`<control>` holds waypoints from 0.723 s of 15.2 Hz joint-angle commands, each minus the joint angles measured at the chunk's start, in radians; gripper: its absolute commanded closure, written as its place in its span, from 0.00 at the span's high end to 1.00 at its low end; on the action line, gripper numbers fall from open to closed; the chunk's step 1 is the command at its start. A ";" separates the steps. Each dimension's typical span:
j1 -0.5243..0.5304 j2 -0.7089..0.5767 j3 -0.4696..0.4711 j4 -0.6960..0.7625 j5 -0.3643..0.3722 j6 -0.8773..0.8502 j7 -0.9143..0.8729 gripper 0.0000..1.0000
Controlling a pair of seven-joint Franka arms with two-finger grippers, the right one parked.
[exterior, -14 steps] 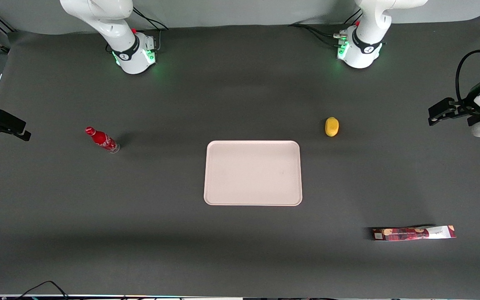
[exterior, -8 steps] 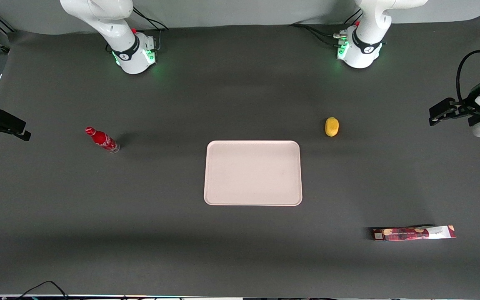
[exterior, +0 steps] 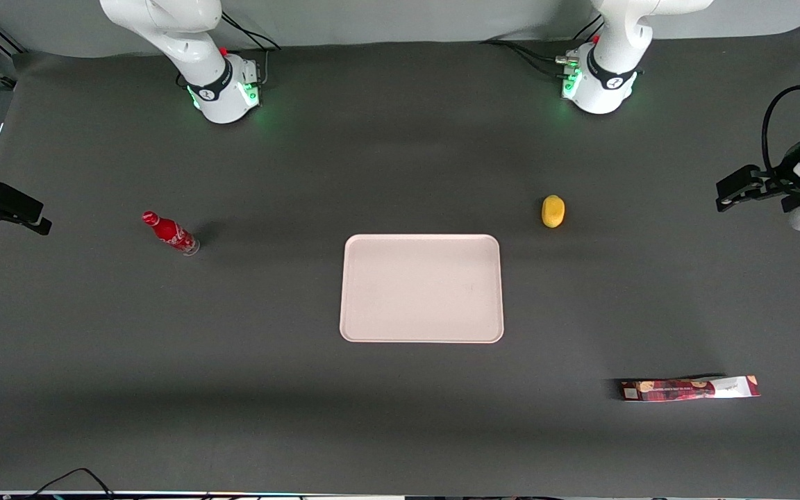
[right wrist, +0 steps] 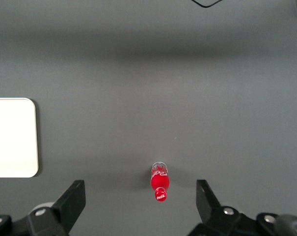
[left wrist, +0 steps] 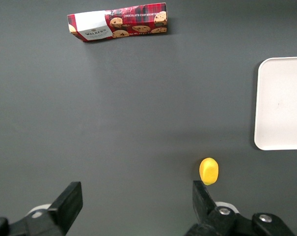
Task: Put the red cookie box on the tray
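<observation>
Fingers (left wrist: pixel 136 209) spread wide, holding nothing, high above table at working arm's end; red cookie box (exterior: pixel 689 389) well apart from tray (exterior: pixel 421 288).

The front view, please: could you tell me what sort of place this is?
Probably a robot lab bench: dark matte table, bolted arm bases, and staged props: tray, red cookie box, bottle. The gripper, fingers open, hovers at the working arm's end.

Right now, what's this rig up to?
Nothing is held yet. The left arm's gripper is open and hangs in the air at the working arm's end of the table, well away from the red cookie box, which lies flat on the table, nearer the front camera than the tray. The tray holds nothing. A yellow lemon-like object and a small red bottle also sit on the table.
</observation>
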 commanded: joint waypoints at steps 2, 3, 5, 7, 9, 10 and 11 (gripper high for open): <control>0.002 0.013 0.003 0.033 -0.002 -0.012 0.012 1.00; 0.002 0.013 0.002 0.031 -0.006 -0.017 0.012 1.00; 0.000 0.010 0.000 0.033 -0.008 -0.026 0.013 1.00; 0.000 0.012 -0.001 0.037 -0.007 -0.026 0.030 1.00; 0.000 0.015 0.000 0.043 -0.007 -0.024 0.164 1.00; 0.002 0.018 0.002 0.043 -0.008 -0.024 0.255 1.00; 0.003 0.022 0.003 0.045 -0.007 -0.023 0.332 1.00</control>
